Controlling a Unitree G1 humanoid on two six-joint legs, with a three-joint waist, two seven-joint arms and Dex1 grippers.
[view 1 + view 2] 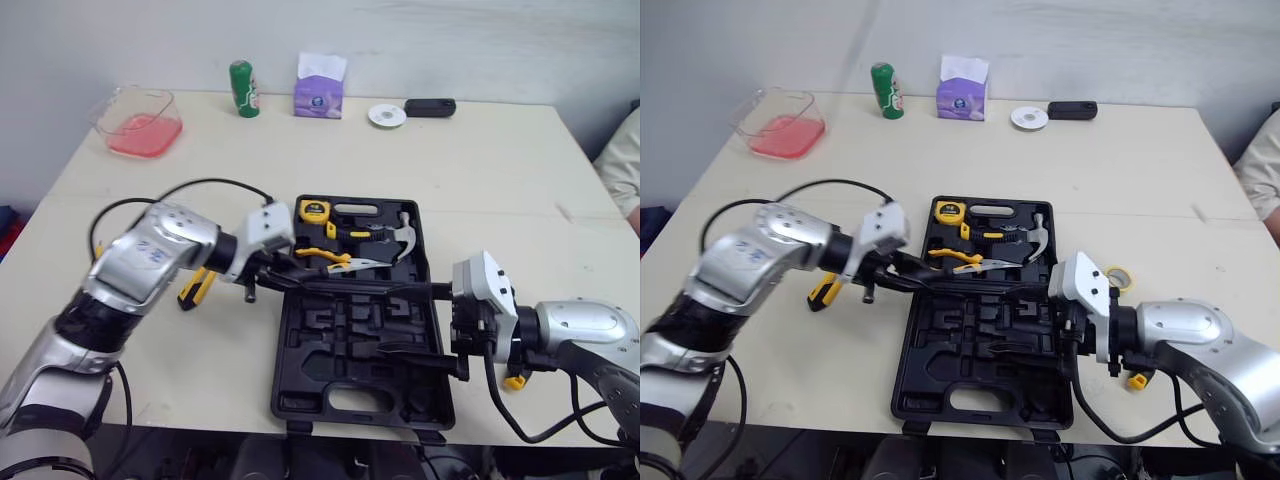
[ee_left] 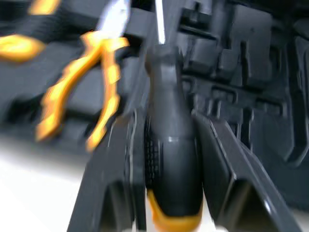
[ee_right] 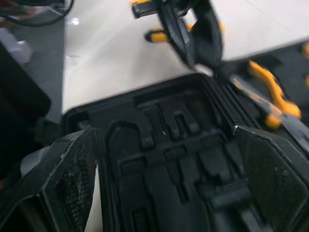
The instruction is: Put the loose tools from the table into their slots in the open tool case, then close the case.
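Left wrist view gives you the grip plainly: the left gripper (image 2: 166, 121) is clamped on one screwdriver (image 2: 171, 164), black handle with a yellow butt. Its shaft points into the tool case (image 1: 330, 340), beside one pair of yellow pliers (image 2: 82, 92). Right wrist view tells you the right gripper (image 3: 164, 133) has its two fingers spread wide, holding nothing, above the case's near half. From the head views you can count one tape measure (image 1: 314, 210) and one hammer (image 1: 400, 235) seated in the far half. One yellow-and-black tool (image 1: 196, 288) lies loose on the table (image 1: 480, 170), just left of the case. The case lies open.
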